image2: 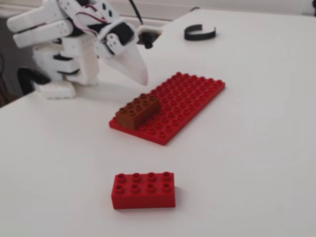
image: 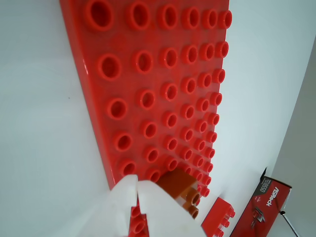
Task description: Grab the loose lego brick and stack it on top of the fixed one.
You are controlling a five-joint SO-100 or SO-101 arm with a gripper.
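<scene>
The loose red lego brick (image2: 144,189) lies on the white table near the front, apart from the baseplate; in the wrist view it shows at the bottom right (image: 218,219). The fixed brown brick (image2: 138,111) sits on the near-left corner of the flat red baseplate (image2: 190,96). In the wrist view the brown brick (image: 181,188) is partly hidden behind my fingers on the baseplate (image: 158,74). My white gripper (image2: 142,79) hovers above the table just behind and left of the baseplate, jaws together and empty. It enters the wrist view from the bottom (image: 137,183).
A black C-shaped part (image2: 200,33) lies at the back of the table. A red and black box (image: 264,207) lies beyond the table edge at the wrist view's lower right. The arm's white base (image2: 54,59) stands at the back left.
</scene>
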